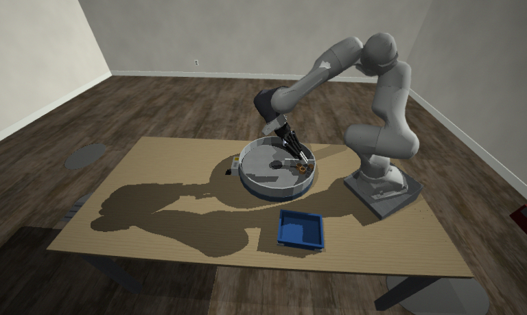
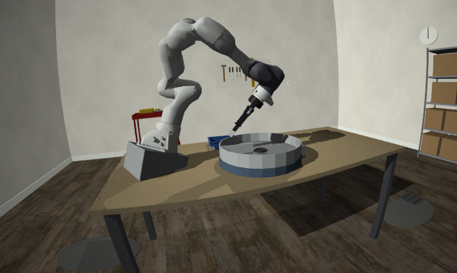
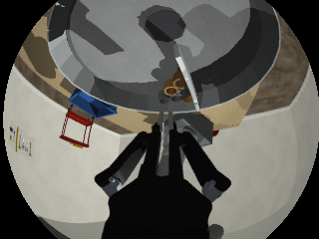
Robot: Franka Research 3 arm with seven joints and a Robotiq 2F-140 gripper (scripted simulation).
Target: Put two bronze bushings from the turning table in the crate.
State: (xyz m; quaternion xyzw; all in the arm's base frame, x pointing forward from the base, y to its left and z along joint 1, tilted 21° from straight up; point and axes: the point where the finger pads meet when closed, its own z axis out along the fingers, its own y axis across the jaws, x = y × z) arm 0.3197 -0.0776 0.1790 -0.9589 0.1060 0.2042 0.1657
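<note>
The turning table is a round grey pan with a raised rim. Several orange-brown bronze bushings lie bunched on it near the rim on the robot base's side. Darker grey bushings lie beside them. My gripper is shut with nothing visible between its fingertips. It reaches down at a slant, its tips close to the bunch. The blue crate stands apart from the turning table, and no bushing shows in it.
A thin pale bar crosses part of the pan beside the bushings. A small control box sits against the pan's outer side. The robot's grey base stands on the wooden table.
</note>
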